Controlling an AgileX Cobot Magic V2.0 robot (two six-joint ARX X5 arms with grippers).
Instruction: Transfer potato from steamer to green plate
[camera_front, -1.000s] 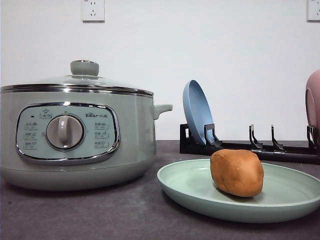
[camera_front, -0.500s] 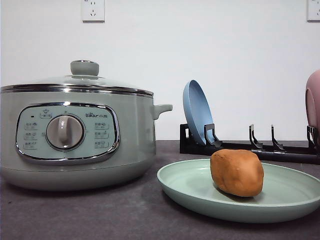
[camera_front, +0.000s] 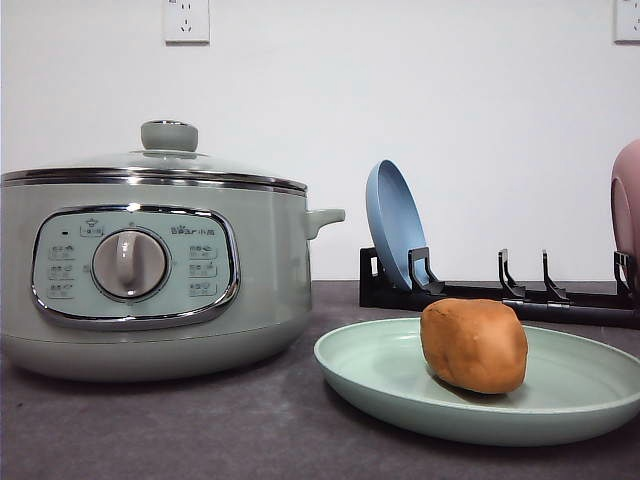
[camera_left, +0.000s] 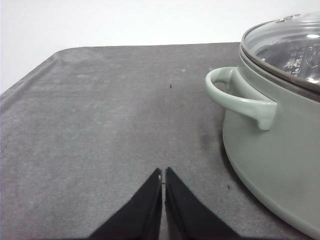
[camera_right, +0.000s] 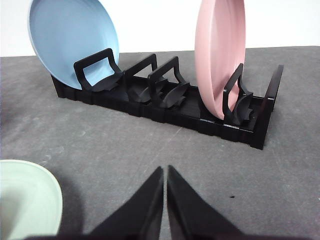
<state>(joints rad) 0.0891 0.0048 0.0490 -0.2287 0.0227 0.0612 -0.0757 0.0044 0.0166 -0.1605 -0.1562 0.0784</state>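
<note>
Both grippers sit low over the grey table (camera_left: 100, 125) with jaws pressed together on nothing: the left gripper (camera_left: 163, 175) beside the lidded steamer (camera_front: 150, 270), the right gripper (camera_right: 165, 172) facing the black rack (camera_right: 165, 102). The potato (camera_front: 473, 344) rests on the green plate (camera_front: 370, 365), just right of the steamer.

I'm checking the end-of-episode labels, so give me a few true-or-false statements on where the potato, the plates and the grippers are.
1. The potato lies on the green plate. True.
2. The steamer has its lid off. False: the glass lid is on.
3. The blue plate stands upright in the black rack. True.
4. The right gripper holds the potato. False: it is shut on nothing.
5. The left gripper is open. False: its jaws are together.
</note>
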